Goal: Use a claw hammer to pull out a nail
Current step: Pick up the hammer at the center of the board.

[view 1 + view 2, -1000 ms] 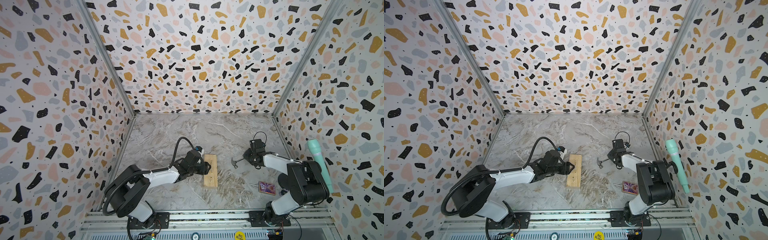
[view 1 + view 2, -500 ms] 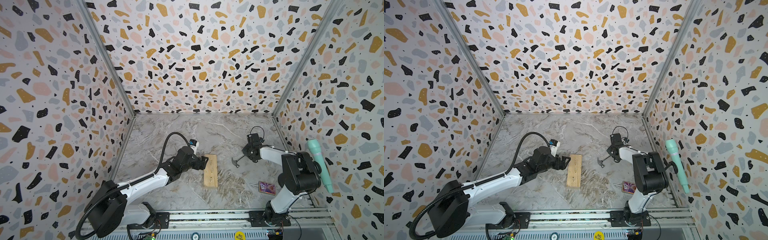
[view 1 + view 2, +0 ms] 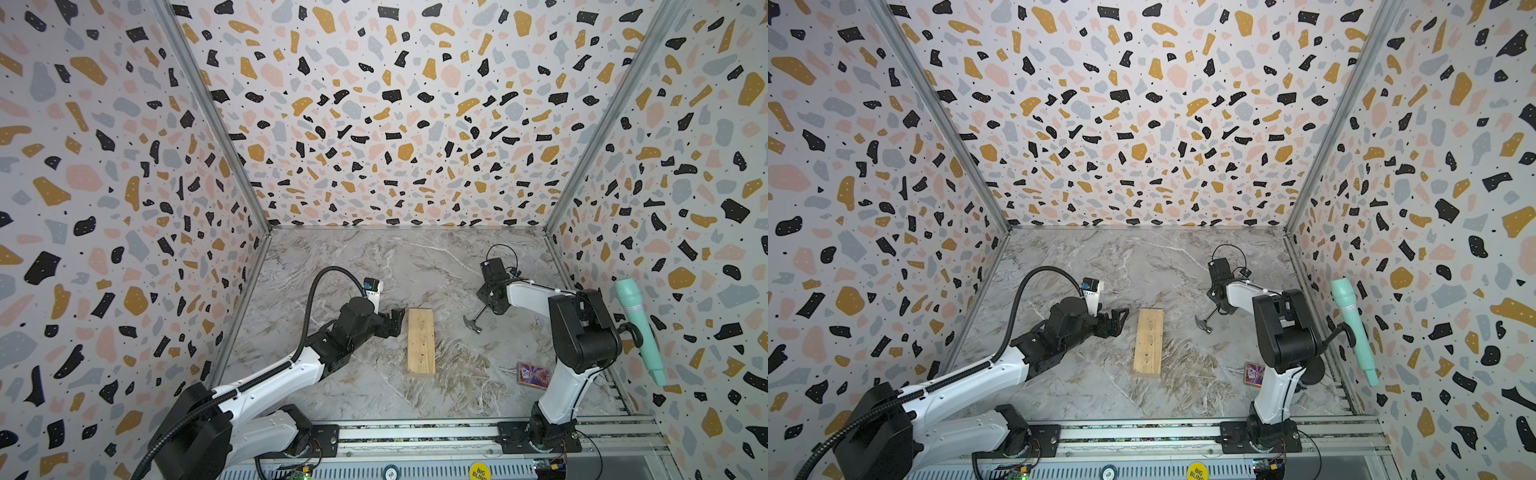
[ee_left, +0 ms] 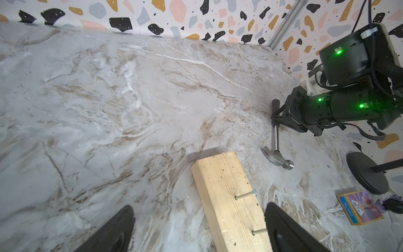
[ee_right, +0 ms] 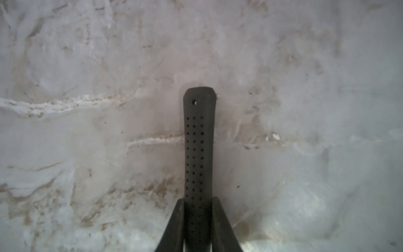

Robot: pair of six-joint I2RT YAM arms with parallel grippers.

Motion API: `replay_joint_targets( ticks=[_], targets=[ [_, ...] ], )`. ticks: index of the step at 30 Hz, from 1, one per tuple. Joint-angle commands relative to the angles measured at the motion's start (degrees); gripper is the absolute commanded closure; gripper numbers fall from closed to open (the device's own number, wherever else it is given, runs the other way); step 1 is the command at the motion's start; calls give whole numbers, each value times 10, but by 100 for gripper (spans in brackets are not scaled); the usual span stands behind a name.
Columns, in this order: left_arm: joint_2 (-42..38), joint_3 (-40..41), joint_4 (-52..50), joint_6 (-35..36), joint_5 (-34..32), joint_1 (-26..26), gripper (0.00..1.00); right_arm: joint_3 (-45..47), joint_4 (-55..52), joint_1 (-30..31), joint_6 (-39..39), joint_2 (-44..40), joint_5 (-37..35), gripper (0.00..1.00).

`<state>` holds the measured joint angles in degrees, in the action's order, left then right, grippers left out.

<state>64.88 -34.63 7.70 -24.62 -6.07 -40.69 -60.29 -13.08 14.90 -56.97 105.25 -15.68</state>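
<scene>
Between the right fingers (image 5: 175, 220): black rubber handle of the claw hammer (image 5: 198, 141), pinched from both sides, no gap showing. Grip low on the handle, toward the shaft end; dotted rubber and butt w/ its small hole running on past the fingertips, above bare table (image 5: 87, 65). From the left wrist cam: butt poking up out of the grip, thin silvery shaft sloping down to the head, claw side nearer the wood block (image 4: 226, 196), head right at table level; touching or just off, can't tell. In both top views, hammer between block and right arm, near the block's far end, apart from it.

Left fingers (image 4: 113, 231) spread wide, holding nothing. In a top view, left fingers (image 3: 395, 320) just beside the block's long side, on the left-arm side; contact w/ block can't be told. Hammer well apart from these fingers, block in between.

Block flat on the table, lengthwise front to back. Two nails (image 4: 245, 194) sticking out of its broad face, shanks exposed. Further out, nr the right arm's base: small printed card (image 4: 359, 209) marked "No 990", flat on the table. On the right wall: mint-green cylinder (image 3: 638, 328).
</scene>
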Motion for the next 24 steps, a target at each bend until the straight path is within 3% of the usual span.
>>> replay_joint_targets(
  ticks=[1,4,11,17,24],
  targets=[
    [-17,3,6,13,-27,4,2,16,-56,12,-24,30,27,92],
    [-21,2,-2,14,-37,5,0,27,-40,14,-27,10,26,100],
    [-18,-17,-12,26,-20,5,0,51,17,18,6,-83,20,100],
    [6,-70,-32,55,57,5,0,41,36,28,64,-163,11,100],
    [78,-144,-32,86,167,5,0,34,119,40,177,-234,95,100]
  ],
)
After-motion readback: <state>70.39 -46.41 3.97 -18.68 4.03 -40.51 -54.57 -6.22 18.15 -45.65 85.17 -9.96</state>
